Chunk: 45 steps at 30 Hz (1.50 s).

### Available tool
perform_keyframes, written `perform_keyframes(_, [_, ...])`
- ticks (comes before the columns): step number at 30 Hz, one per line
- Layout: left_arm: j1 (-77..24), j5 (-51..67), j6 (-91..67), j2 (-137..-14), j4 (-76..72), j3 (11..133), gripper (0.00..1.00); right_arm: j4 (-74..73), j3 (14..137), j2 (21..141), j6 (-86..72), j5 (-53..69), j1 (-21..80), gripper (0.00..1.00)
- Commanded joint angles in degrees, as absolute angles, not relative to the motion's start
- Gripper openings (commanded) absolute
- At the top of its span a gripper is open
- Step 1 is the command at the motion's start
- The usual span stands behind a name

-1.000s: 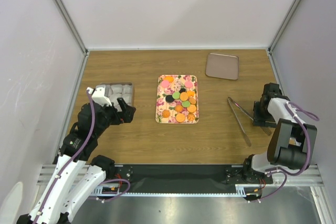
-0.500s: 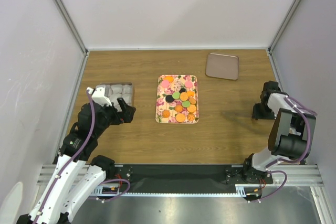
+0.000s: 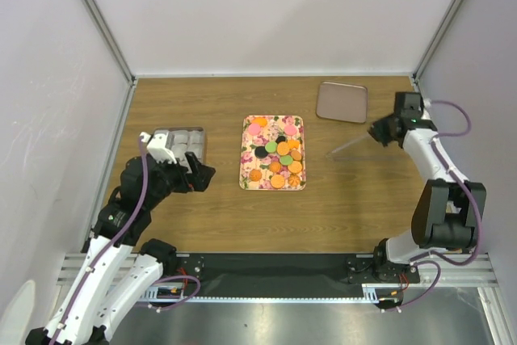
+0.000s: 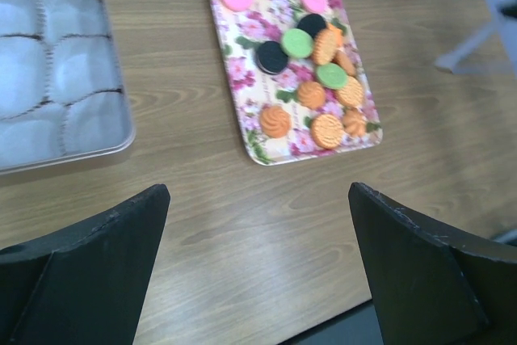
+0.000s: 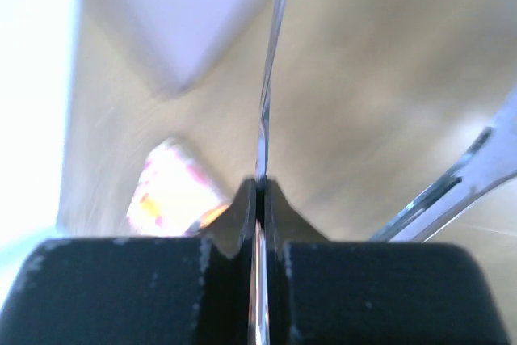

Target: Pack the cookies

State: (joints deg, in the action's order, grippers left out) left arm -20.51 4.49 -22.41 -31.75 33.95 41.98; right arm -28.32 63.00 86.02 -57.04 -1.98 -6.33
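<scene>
The cookies [image 3: 277,159], orange, green, pink and black discs, lie on a flowered tray [image 3: 245,151] mid-table. In the left wrist view the cookies [image 4: 311,78] sit on that tray [image 4: 258,98] ahead of my left gripper [image 4: 258,191]. That gripper stands wide open over bare wood with nothing between its fingers. My right gripper [image 3: 380,132] is shut on metal tongs [image 3: 347,146], held above the table right of the tray. In the right wrist view one arm of the tongs [image 5: 271,54] runs out from between the shut fingers [image 5: 260,187]. The other arm [image 5: 452,191] splays right.
A metal tin [image 3: 200,145] lined with white paper cups [image 4: 56,78] stands left of the flowered tray, just beyond my left gripper [image 3: 199,173]. A flat brown lid [image 3: 341,101] lies at the back right. Grey walls close in both sides and the back.
My right gripper closed on the tongs that lay on the table at the right, lifted them and swung back and left toward the brown lid. The left arm barely shifted.
</scene>
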Motion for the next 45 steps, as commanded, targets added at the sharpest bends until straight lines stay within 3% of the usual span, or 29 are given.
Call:
perform_keyframes(1, [-20.83,14.55,-21.79,-34.53,30.59,44.47,1.0,-17.68,69.24,81.04,-48.44,12.26,1.54,0.0])
perform_keyframes(7, [-20.83,28.03,-27.68,-39.71,22.68,47.98,1.0,-3.98,77.33,82.61,-49.56,26.86,18.06,0.0])
perform_keyframes(14, [-20.74,38.84,-36.1,-44.03,14.6,52.9,1.0,8.07,85.86,87.27,-52.63,31.02,30.48,0.0])
perform_keyframes(20, [-20.04,44.82,-43.57,-44.82,6.17,53.44,1.0,17.22,85.61,88.68,-56.69,31.64,33.83,0.0])
perform_keyframes(30, [-15.04,47.1,-45.52,-45.96,6.6,53.97,1.0,23.2,84.46,86.84,-60.47,31.38,37.26,0.0])
perform_keyframes(45, [-14.68,52.65,-64.33,-49.13,-16.52,50.8,1.0,31.46,81.3,86.04,-58.45,26.11,44.03,0.0])
